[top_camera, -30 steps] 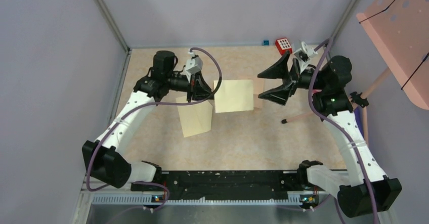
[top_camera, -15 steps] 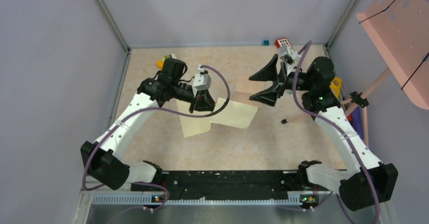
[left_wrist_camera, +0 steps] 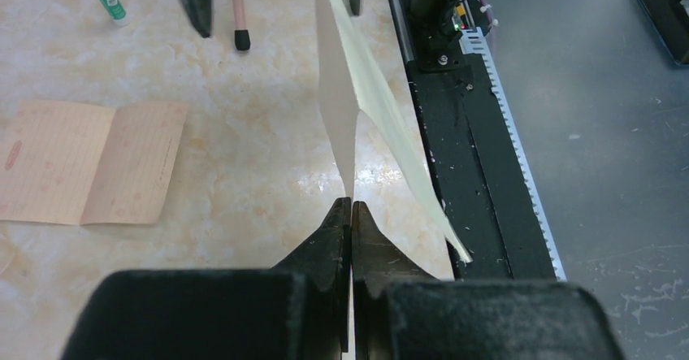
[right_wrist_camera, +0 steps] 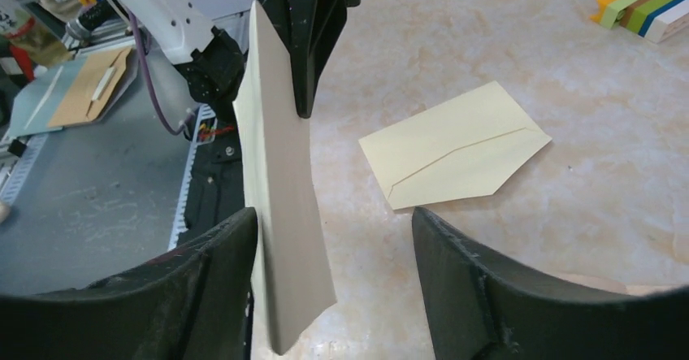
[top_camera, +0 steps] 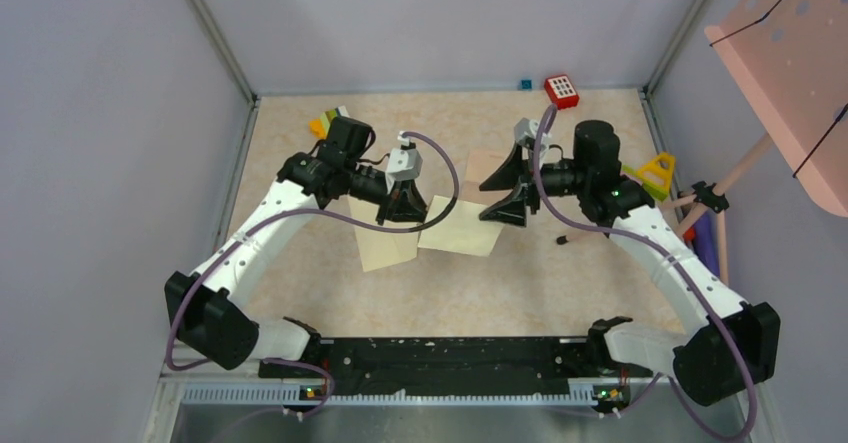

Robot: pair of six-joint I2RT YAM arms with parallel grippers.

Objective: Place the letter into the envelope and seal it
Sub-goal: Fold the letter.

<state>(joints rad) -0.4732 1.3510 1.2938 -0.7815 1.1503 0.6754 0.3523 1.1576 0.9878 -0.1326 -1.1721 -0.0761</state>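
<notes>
On the marbled table [top_camera: 470, 293], seen from above, we start at the left. The left arm reaches in toward the middle. Just beneath its wrist lies the envelope [top_camera: 385, 248], pale cream-yellow and flat on the surface. The right wrist view shows its pointed flap folded open and nothing touching it.

The left gripper [top_camera: 405, 206] has its fingers pressed fully together on one edge of a cream paper [top_camera: 462, 231]. It holds this paper off the table and nearly on edge, beside the envelope and toward the centre. In the left wrist view the paper splits into two thin layers that fan apart from a fold. We cannot tell whether it is a folded letter or a second envelope.

Further right, the right gripper [top_camera: 485, 203] has its jaws spread wide and holds nothing. The paper's free end reaches in between them, close to one finger, though we cannot tell if it touches. A tan lined sheet [left_wrist_camera: 89, 161], creased down the middle, lies flat beyond, well apart from both grippers.

We judge the envelope to be very light, thin and floppy. It is likely to slide on the smooth tabletop and to crease if squeezed hard. Lying flat, it offers the fingers little to bite. The open flap, or a long edge lifted slightly, looks the best place to take hold.
</notes>
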